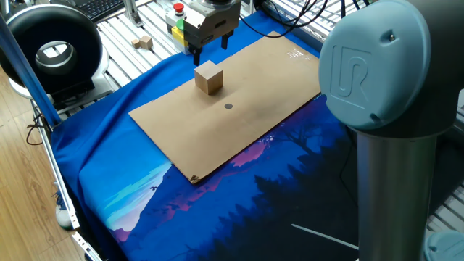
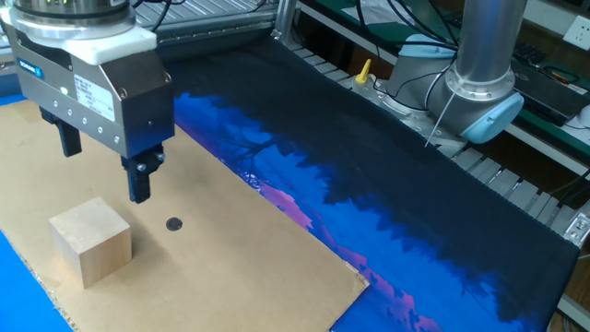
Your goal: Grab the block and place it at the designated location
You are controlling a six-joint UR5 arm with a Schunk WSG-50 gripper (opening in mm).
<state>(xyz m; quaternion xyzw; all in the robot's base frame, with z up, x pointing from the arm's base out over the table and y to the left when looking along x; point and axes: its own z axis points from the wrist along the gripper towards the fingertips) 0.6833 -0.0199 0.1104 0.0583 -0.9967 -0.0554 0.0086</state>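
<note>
The block [image 1: 209, 77] is a light-tan wooden cube standing on the brown cardboard sheet [image 1: 181, 130]. It also shows in the other fixed view [image 2: 89, 242]. The designated location, a small dark grey dot [image 1: 228, 106], lies on the sheet a short way from the block, also seen in the other fixed view [image 2: 173, 223]. My gripper [image 1: 211, 48] hangs above the sheet just behind the block, open and empty, clear of the cube. In the other fixed view my gripper [image 2: 104, 164] is above and behind the block, with one fingertip [image 2: 139, 184] near the dot.
A smaller pale cube [image 1: 146, 42] lies on the metal slats at the back left. A button box [image 1: 178, 22] stands behind my gripper. A black round device [image 1: 51, 51] is at the far left. The arm's grey joint [image 1: 384, 65] fills the right foreground. Blue cloth [image 1: 130, 188] surrounds the sheet.
</note>
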